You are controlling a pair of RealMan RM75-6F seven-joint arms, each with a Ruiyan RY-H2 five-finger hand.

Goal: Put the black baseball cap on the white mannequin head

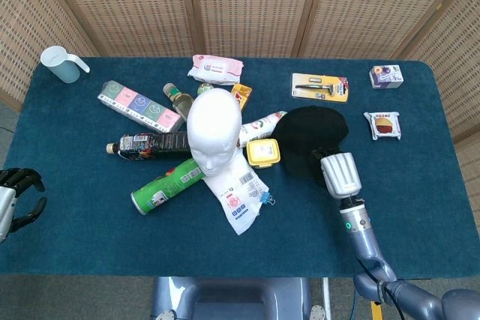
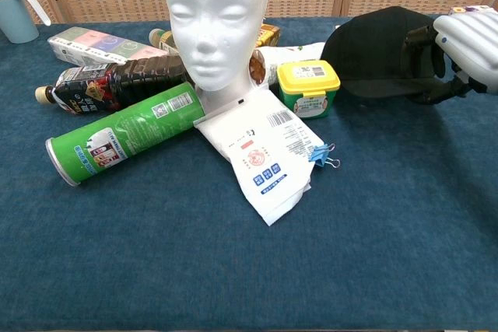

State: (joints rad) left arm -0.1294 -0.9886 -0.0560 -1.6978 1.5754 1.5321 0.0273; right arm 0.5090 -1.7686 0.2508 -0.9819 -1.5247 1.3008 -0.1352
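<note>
- Black baseball cap (image 1: 309, 140) is in my right robot hand (image 1: 339, 173), gripped at its near edge; in the chest view the cap (image 2: 372, 50) looks lifted off the blue surface (image 1: 420, 200), with my fingers (image 2: 420, 56) wrapped over its right side.
- Cap sits just right of the yellow-lidded tub (image 2: 308, 87) and partly covers the tip of the red-and-white bottle (image 1: 261, 127) behind that tub.
- White mannequin head (image 1: 214, 131) stands upright in the middle of the clutter, well left of the cap, face toward me. Nothing on it.
- Around the head: dark drink bottle (image 2: 109, 85) lying to its left, green can (image 2: 117, 132) on its side in front of that, white printed pouch (image 2: 266, 151) at its base with a blue binder clip (image 2: 323, 155) at the pouch's right edge.
- My left robot hand (image 1: 16, 194) hangs at the far left edge, off the surface, fingers curled, holding nothing.
- Far edge: light blue jug (image 1: 61, 64) at left corner, pink wipes pack (image 1: 217, 69), yellow carded razor (image 1: 320, 87), small purple box (image 1: 386, 76).
</note>
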